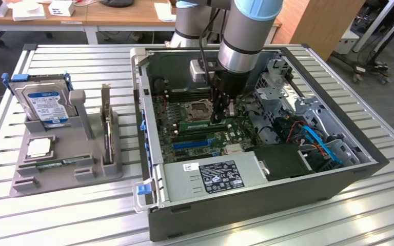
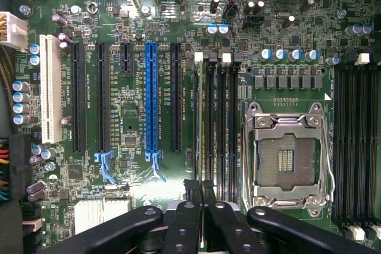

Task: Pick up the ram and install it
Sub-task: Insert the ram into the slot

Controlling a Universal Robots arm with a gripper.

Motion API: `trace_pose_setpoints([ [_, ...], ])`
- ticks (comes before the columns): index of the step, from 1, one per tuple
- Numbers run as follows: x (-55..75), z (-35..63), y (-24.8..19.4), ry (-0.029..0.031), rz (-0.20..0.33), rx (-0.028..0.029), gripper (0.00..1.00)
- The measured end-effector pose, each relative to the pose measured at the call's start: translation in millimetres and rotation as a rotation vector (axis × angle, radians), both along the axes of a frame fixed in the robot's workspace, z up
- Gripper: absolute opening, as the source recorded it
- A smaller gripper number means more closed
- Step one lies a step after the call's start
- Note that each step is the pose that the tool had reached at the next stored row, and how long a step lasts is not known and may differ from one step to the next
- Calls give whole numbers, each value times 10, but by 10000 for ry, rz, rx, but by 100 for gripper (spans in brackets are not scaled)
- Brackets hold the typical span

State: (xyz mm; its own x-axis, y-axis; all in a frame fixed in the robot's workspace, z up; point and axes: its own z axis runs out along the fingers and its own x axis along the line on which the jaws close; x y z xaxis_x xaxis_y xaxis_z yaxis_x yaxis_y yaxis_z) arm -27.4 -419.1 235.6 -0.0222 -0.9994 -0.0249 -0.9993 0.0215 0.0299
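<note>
In the exterior view, the arm (image 1: 248,36) comes down almost vertically from above into the open case (image 1: 252,205), which lies on its side on the slatted table (image 1: 67,215). Its wrist points straight down at the motherboard. The dark fingers (image 1: 216,110) hang just beside the socket (image 1: 200,107) and are drawn together. Their tips meet one end of the ram (image 1: 195,124), a green stick standing on edge among the memory slots and running from the fingers toward the exterior view's left. I cannot tell whether the tips pinch the ram or only rest on its end. On the exterior view's left, well apart from the case, a grey holder (image 1: 53,179) carries a hard drive (image 1: 46,105) and a dark card (image 1: 106,128), both upright, and a second green stick (image 1: 63,163) standing on edge. In the wrist view, the camera looks squarely down on the board, so the wrist is level with it. The fingers (image 2: 189,218) reach in side by side with almost no gap, and their tips sit over the end of the memory slots (image 2: 217,123). These slots lie between the blue slot (image 2: 151,99) and the empty socket (image 2: 286,159).
</note>
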Motion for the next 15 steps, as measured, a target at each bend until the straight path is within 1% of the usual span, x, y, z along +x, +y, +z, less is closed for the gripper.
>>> trace_pose_setpoints([
  [2,0,0,0,1,0,-2,11],
  [7,1,0,0,26,0,-2,11],
  [10,1,0,0,27,0,-3,11],
  [13,4,0,0,69,0,-4,11],
  [15,4,0,0,74,-1,-4,11],
])
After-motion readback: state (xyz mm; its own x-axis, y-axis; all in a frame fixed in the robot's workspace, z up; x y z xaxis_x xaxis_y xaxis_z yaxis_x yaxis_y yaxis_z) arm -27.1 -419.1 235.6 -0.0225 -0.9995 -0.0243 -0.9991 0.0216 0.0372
